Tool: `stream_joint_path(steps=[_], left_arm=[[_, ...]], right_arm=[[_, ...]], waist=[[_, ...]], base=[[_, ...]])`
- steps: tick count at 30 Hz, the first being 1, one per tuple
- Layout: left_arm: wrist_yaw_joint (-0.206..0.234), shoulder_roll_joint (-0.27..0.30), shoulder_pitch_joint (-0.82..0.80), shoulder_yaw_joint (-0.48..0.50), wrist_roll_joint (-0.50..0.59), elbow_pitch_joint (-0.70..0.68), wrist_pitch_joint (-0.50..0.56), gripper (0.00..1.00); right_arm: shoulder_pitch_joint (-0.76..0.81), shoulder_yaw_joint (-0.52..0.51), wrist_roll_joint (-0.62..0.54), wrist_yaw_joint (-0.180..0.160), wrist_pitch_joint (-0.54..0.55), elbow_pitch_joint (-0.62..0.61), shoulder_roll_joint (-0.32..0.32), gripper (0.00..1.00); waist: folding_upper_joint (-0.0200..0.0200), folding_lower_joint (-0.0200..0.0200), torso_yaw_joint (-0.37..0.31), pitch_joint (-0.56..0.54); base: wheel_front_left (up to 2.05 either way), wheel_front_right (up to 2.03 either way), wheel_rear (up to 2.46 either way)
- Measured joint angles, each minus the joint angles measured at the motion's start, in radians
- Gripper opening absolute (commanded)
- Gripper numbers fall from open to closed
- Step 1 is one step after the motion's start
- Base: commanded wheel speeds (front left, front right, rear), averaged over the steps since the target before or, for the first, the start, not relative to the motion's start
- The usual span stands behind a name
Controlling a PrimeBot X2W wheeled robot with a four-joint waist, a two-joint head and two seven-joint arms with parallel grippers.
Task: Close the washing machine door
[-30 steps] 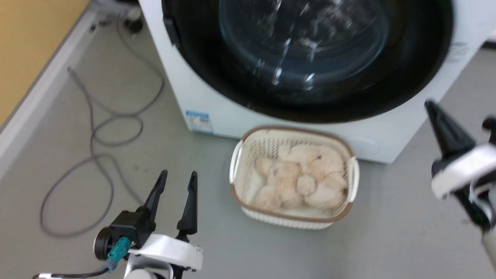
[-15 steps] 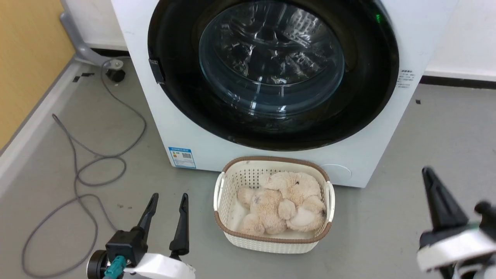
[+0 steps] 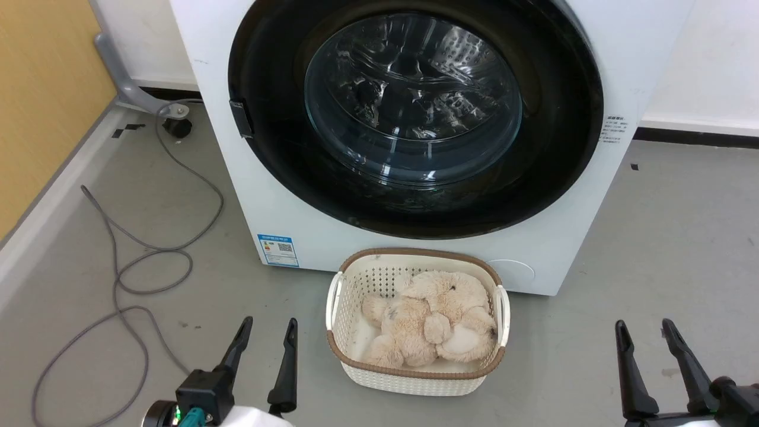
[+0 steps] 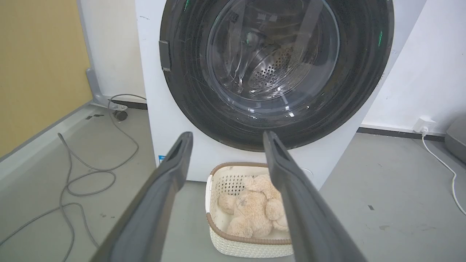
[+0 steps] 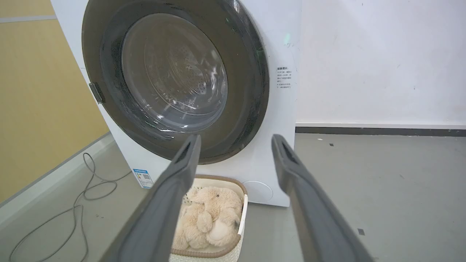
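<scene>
The white washing machine [image 3: 267, 196] stands straight ahead on the grey floor. Its door [image 3: 413, 101], a black-rimmed disc with a bulging glass bowl, lies flat against the machine's front, with the steel drum visible through the glass. The door also appears in the left wrist view [image 4: 276, 62] and the right wrist view [image 5: 174, 76]. My left gripper [image 3: 268, 323] is open at the lower left, well short of the machine. My right gripper [image 3: 643, 325] is open at the lower right, also away from the door. Nothing sits between the fingers of either my left gripper [image 4: 228, 135] or my right gripper [image 5: 236, 137].
A white woven basket [image 3: 415, 253] holding a beige plush toy [image 3: 433, 323] sits on the floor against the machine's front, between my grippers. A grey cable [image 3: 118, 279] loops over the floor at the left, near a yellow wall [image 3: 41, 89]. Bare floor lies to the right.
The head camera has tilted, so the whole picture shifted. My right gripper has drawn back, away from the door, to the lower right. The left gripper has hardly moved.
</scene>
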Motion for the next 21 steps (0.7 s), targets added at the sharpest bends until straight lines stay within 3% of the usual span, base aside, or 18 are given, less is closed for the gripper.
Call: stream_joint_path(steps=[8, 9, 21], left_arm=[[0.001, 0.004, 0.01, -0.011, 0.011, 0.0, 0.0, 1.0], [0.0, 0.006, 0.01, -0.015, 0.012, 0.0, 0.0, 0.0], [0.0, 0.002, 0.01, -0.013, 0.012, -0.006, 0.014, 0.0]], right_arm=[[0.002, -0.01, -0.009, 0.0, -0.01, 0.016, 0.008, 1.0], [0.002, -0.01, -0.01, 0.0, -0.01, 0.018, 0.008, 0.0], [0.001, -0.007, -0.016, 0.0, 0.001, 0.018, 0.008, 0.0]], waist=[[0.0, 0.0001, 0.004, 0.001], [0.0, 0.0001, 0.005, 0.002], [0.0, 0.0001, -0.001, 0.001]], base=[[0.0, 0.0, 0.0], [0.0, 0.0, 0.0], [0.0, 0.0, 0.0]])
